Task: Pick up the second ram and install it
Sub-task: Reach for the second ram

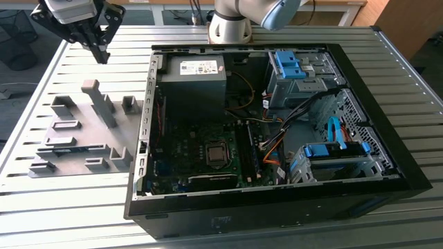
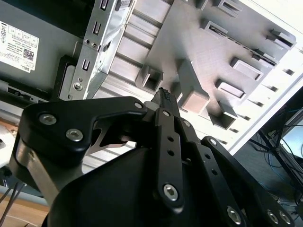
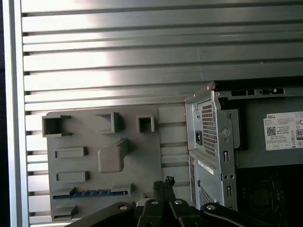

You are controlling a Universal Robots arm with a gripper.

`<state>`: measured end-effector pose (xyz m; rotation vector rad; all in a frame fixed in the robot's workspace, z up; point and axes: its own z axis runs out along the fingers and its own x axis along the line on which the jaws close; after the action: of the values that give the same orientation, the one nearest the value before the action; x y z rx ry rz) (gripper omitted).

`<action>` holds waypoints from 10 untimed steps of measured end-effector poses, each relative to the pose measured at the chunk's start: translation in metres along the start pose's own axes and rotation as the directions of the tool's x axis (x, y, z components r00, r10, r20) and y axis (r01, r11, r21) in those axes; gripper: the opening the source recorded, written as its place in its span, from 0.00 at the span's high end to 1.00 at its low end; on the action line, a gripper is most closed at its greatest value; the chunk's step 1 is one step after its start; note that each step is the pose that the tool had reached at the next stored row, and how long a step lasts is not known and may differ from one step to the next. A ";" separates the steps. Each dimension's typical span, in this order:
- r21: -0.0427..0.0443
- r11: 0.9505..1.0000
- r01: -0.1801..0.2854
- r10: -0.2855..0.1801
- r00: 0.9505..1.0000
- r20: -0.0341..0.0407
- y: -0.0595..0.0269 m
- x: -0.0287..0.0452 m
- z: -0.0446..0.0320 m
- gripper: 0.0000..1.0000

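Green and pale blue, the second ram [image 3: 90,192] lies in a slot of the grey fixture plate [image 3: 142,156] on the slatted worktop [image 3: 142,56]. The claw [image 3: 164,182] hangs apart from it, tips pressed together and empty, beside the computer case [image 3: 208,142].

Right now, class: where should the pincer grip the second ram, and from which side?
Probably its exposed top edge, near mid-length, coming straight down from above. The second ram stands on edge in a slot of the grey fixture, so only that thin edge is free; close across its flat faces.
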<state>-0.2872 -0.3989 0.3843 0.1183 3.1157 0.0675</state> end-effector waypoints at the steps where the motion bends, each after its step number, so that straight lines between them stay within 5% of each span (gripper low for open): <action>1: 0.000 1.000 0.000 0.000 1.000 0.000 -0.0001 0.0008 0.0000 0.89; 10: 0.000 1.000 0.000 0.000 1.000 0.000 -0.0008 0.0099 0.0005 0.89</action>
<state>-0.2971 -0.3989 0.3836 0.1183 3.1160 0.0674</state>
